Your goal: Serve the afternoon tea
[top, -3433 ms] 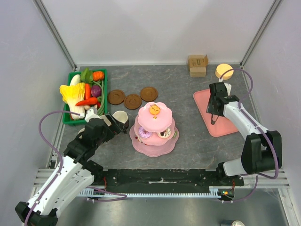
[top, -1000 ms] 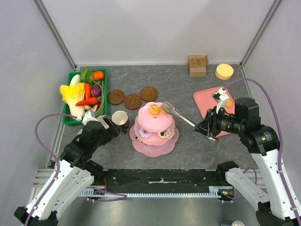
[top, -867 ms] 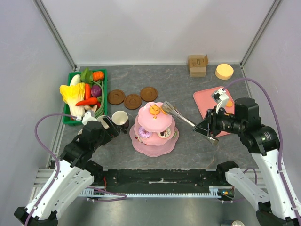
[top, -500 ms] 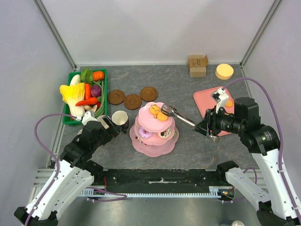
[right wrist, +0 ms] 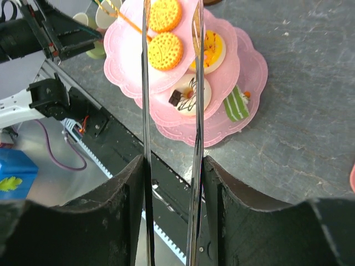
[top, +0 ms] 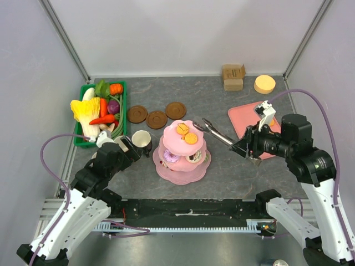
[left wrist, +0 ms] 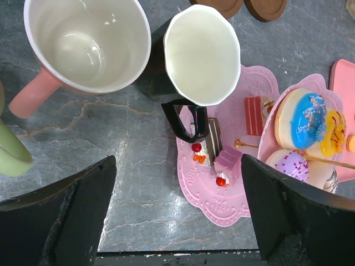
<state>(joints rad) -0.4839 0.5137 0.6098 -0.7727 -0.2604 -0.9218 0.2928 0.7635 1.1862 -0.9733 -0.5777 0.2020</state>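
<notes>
The pink tiered stand (top: 183, 166) stands mid-table, with two orange biscuits (top: 191, 138) on its top tier. My right gripper (top: 247, 147) is shut on metal tongs (top: 217, 133), whose two arms (right wrist: 145, 111) stand apart with nothing between the tips, just right of the top tier. Both biscuits (right wrist: 165, 50) show beyond the tongs. My left gripper (left wrist: 177, 166) hangs open above the table beside the stand's bottom plate (left wrist: 222, 205). Ahead of it are a pink mug (left wrist: 86, 41), a dark mug (left wrist: 197, 52) and a pale mug (left wrist: 8, 149). Cake bits (left wrist: 206, 138) and a purple donut (left wrist: 294, 163) lie on the stand.
Three brown saucers (top: 156, 119) lie behind the stand. A green crate of toy vegetables (top: 100, 111) is at the left. A pink tray (top: 244, 124) lies under the right arm. A yellow disc (top: 264, 84) and cardboard boxes (top: 233, 76) sit at the back right.
The tongs let an orange biscuit down onto the top tier, spread apart and drew back to the right. The left arm has not moved.
</notes>
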